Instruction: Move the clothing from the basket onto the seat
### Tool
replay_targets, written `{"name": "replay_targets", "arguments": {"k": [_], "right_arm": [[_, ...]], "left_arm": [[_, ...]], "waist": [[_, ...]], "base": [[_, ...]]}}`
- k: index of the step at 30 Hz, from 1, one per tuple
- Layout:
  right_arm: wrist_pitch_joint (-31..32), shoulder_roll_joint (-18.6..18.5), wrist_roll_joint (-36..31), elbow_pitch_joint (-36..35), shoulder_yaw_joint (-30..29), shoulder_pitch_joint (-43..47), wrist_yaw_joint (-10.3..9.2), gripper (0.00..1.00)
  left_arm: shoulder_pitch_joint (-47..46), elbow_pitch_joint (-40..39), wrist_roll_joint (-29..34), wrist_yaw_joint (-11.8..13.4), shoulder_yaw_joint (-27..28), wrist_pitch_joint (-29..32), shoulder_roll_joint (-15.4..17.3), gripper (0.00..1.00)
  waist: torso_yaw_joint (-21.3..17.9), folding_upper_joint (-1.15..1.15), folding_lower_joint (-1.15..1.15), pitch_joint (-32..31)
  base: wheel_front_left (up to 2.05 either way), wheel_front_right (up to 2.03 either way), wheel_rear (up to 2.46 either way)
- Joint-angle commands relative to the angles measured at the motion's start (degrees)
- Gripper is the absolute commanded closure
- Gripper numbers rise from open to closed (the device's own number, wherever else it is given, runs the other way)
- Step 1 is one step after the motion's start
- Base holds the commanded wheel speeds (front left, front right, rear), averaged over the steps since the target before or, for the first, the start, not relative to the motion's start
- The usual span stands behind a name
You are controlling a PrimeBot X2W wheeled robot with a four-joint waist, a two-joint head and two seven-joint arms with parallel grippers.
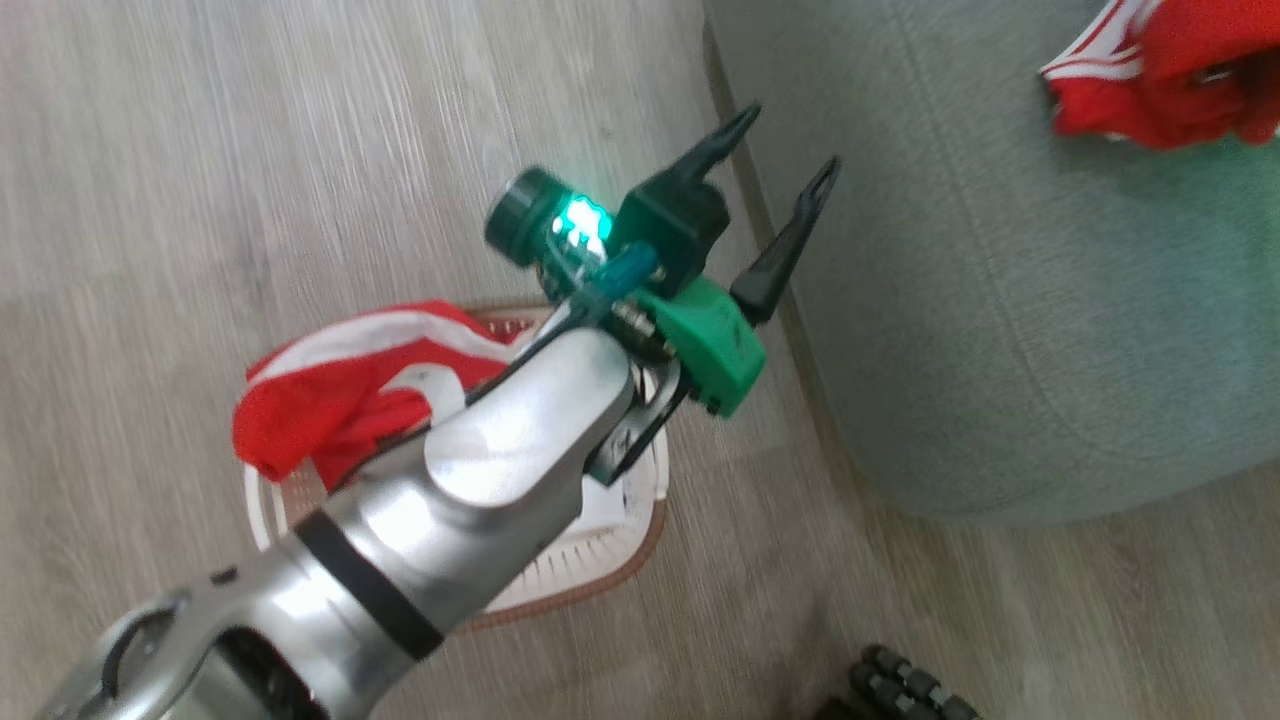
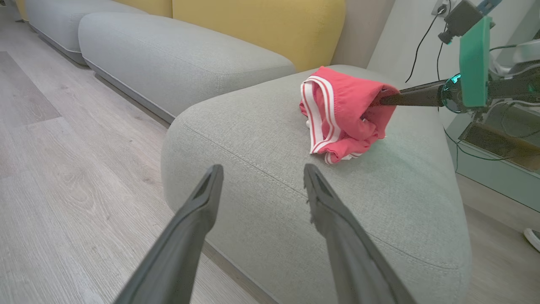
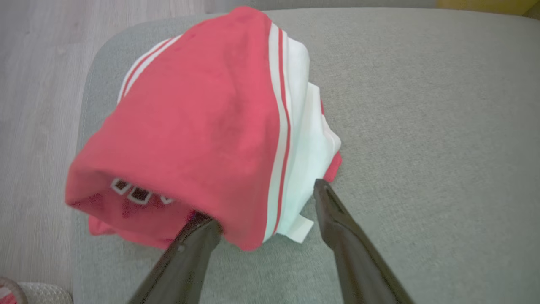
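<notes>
Clothing (image 3: 202, 126) on seat (image 3: 422, 126) | right gripper (image 3: 263, 200) spread, one finger under its fold | left gripper (image 2: 262, 166) spread (empty)

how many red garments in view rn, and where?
2. One red garment lies on the seat cushion; the other garment drapes over the basket rim on the floor, partly behind the left forearm. More may be hidden there.

Left claw (image 1: 788, 142) open, extended; right claw (image 3: 265, 202) open.
</notes>
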Motion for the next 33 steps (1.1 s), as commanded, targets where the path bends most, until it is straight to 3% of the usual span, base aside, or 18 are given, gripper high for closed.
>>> {"name": "replay_targets", "arguments": {"k": [1, 7, 12, 21, 25, 30, 33], "right_arm": [[0.78, -3.79, 0.36, -0.75, 1.90, 1.51, -0.02, 0.00], [-0.86, -5.74, -0.15, -3.72, 8.65, 1.85, -0.02, 0.00], [-6.04, -7.62, -1.35, -7.51, 12.46, 1.68, -0.02, 0.00], [-12.95, -10.25, -0.61, -14.18, 11.88, 5.88, -0.02, 0.00], [-13.52, -9.90, -1.03, -15.78, 8.49, 9.09, -0.02, 0.00], [-13.59, -6.93, -6.63, -20.16, -5.86, 16.78, -0.02, 0.00], [-13.60, -3.32, -11.79, -23.82, -16.15, 23.95, -0.02, 0.00]], "left_arm": [[0.73, -1.55, -0.35, -0.21, 2.07, -0.66, -0.23, 0.00], [6.50, -4.09, -0.94, -0.92, 5.42, -0.76, 1.95, 0.00], [12.04, -7.72, -0.86, -1.02, 8.81, -0.77, 4.19, 0.00], [20.45, -13.15, -0.60, -1.13, 13.90, -0.78, 7.20, 0.00], [23.34, -14.83, -0.64, -0.98, 15.93, -0.78, 8.23, 0.00], [27.74, -17.49, -0.22, -0.52, 18.99, -0.78, 9.81, 0.00], [29.69, -18.72, 0.34, 0.00, 20.74, -0.78, 10.60, 0.00]], "waist": [[-0.37, 0.00, 0.00, -4.17], [-0.49, 0.00, 0.00, -11.81], [0.32, 0.00, 0.00, -17.10], [4.15, 0.00, 0.00, -23.61], [5.73, 0.00, 0.00, -25.54], [7.93, 0.00, 0.00, -26.95], [9.22, 0.00, 0.00, -27.20]], "base": [[0.00, 0.00, 0.00], [0.00, 0.00, 0.00], [0.00, 0.00, 0.00], [0.00, 0.00, 0.00], [0.00, 0.00, 0.00], [0.00, 0.00, 0.00], [0.00, 0.00, 0.00]]}}
